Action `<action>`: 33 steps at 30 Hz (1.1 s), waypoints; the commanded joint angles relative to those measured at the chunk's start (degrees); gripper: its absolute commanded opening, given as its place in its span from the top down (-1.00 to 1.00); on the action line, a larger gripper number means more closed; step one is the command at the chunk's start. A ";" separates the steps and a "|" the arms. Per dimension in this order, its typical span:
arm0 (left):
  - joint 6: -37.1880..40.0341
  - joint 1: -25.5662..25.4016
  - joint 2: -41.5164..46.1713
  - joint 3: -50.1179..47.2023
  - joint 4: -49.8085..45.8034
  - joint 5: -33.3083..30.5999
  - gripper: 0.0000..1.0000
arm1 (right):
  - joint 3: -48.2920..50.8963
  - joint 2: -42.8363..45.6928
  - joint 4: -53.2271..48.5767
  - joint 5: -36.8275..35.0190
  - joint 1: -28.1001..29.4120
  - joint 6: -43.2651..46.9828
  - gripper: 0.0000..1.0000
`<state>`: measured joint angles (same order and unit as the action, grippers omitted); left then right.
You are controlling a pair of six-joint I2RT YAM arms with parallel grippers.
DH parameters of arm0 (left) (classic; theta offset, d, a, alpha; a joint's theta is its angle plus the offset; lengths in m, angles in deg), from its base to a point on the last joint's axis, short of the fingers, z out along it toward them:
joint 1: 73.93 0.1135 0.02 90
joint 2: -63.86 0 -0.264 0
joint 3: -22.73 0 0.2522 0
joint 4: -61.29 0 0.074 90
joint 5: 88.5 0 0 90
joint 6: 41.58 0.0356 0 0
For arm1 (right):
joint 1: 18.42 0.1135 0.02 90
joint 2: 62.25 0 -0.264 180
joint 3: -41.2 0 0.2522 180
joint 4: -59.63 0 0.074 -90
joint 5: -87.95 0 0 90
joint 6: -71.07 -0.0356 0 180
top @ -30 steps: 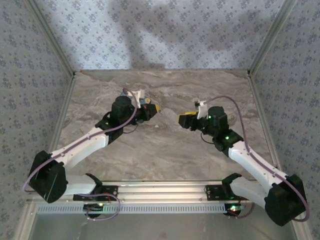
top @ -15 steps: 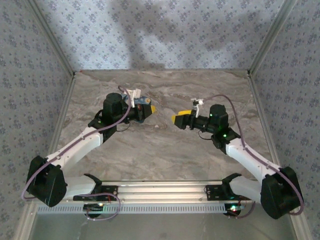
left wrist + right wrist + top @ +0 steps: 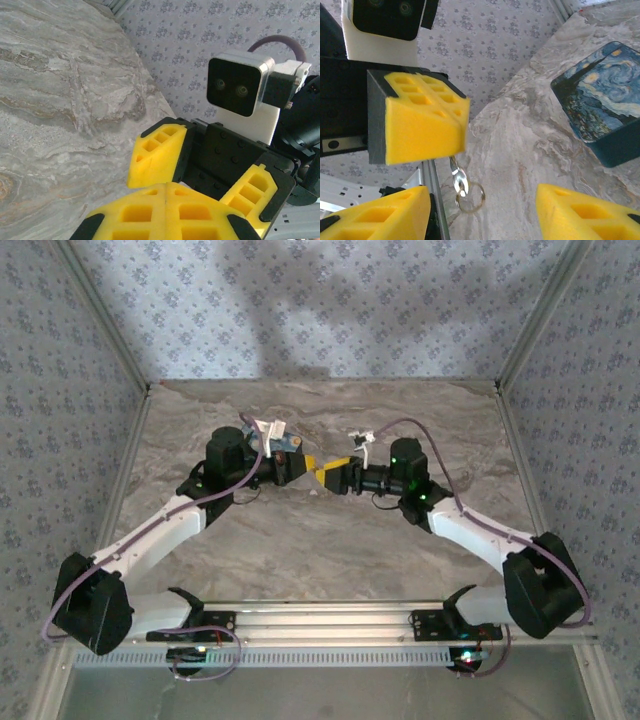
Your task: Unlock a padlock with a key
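Note:
My left gripper (image 3: 305, 462) is shut on a small silver key (image 3: 456, 172). The key's head and its wire ring (image 3: 470, 198) hang below the closed yellow pads (image 3: 422, 120). My right gripper (image 3: 330, 476) is open and faces the left one tip to tip. In the left wrist view its two yellow fingers (image 3: 157, 155) stand spread just beyond my closed left gripper (image 3: 165, 186). In the right wrist view the key hangs between and a little ahead of the open right gripper (image 3: 485, 200). The padlock is out of view.
A blue box painted with a swirling night sky (image 3: 600, 100) lies on the marble table (image 3: 330, 540) just beyond the grippers. Patterned walls (image 3: 330, 310) close in the table at the back and both sides.
My right gripper has swung left across the table until its open fingers meet the left gripper's tips. The left gripper has shifted only slightly and stays shut on the key.

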<state>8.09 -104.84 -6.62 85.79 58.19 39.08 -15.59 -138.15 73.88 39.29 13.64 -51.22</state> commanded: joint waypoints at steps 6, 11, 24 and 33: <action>0.57 -0.52 1.40 -0.52 2.00 1.58 1.00 | -3.03 -1.62 1.63 1.19 0.74 -0.84 0.10; 0.45 -0.58 1.22 -0.49 2.00 1.39 1.00 | -3.00 -1.62 1.01 1.09 0.81 -0.73 0.39; 1.09 -0.62 1.00 0.23 0.87 0.40 0.99 | -2.81 -0.23 -4.45 -0.06 0.73 1.85 1.00; 7.28 3.37 1.44 5.74 -13.47 -10.13 -0.07 | -0.44 5.53 -15.58 -7.26 -0.32 7.54 1.00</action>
<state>11.69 -103.14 -6.62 88.08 50.89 34.34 -16.68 -135.75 65.00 36.15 13.77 -47.44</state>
